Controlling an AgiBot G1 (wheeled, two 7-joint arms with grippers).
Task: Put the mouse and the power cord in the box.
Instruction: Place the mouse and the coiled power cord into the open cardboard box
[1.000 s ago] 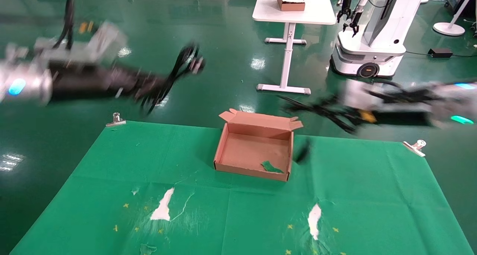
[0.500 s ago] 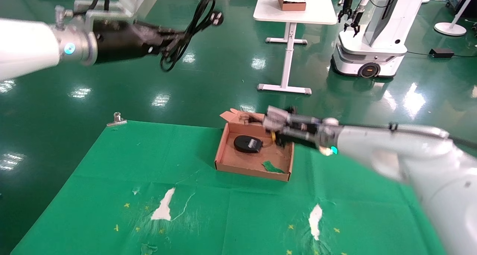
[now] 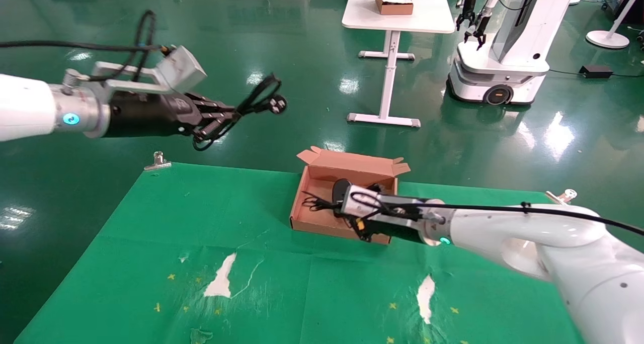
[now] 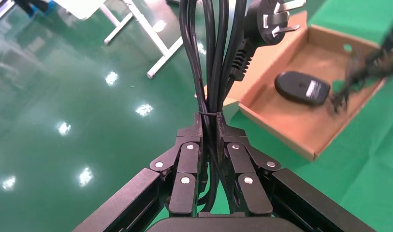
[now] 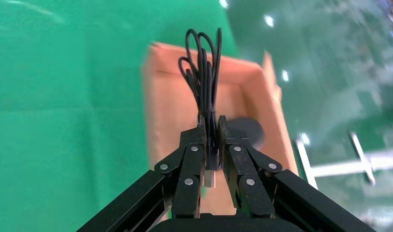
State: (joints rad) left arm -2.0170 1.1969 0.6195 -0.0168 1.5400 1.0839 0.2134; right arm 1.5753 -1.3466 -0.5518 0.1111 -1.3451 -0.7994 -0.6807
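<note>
Nearest, the desk (image 3: 151, 263) wears a green cloth with torn white patches, and the shallow brown cardboard box (image 3: 322, 222) sits toward its far middle, flaps along its far edge. The right gripper (image 5: 211, 130) reaches in from the box's right, low over its near right corner. Its fingers (image 5: 192, 154) are clamped on the bundled thin black cable (image 5: 203, 67) of the small black oval mouse (image 4: 301, 88), and the loops stick out past the fingertips over the box floor toward its left wall. The mouse itself lies inside the box, partly hidden behind the gripper in the head view; the left wrist view shows it flat on the cardboard, white label up.

Farther off and well to the left of the box, the left gripper (image 3: 221, 118) hangs high above the green floor beyond the desk's far edge. Its fingers (image 4: 187, 154) are shut tight on the thick black power cord (image 4: 209, 53), several strands pinched together, with the chunky black plug (image 4: 267, 19) and its metal prongs dangling at the far end, toward the box.

Beyond the box stand a white table (image 3: 397, 12) carrying another cardboard box and a second white robot (image 3: 503, 42).
</note>
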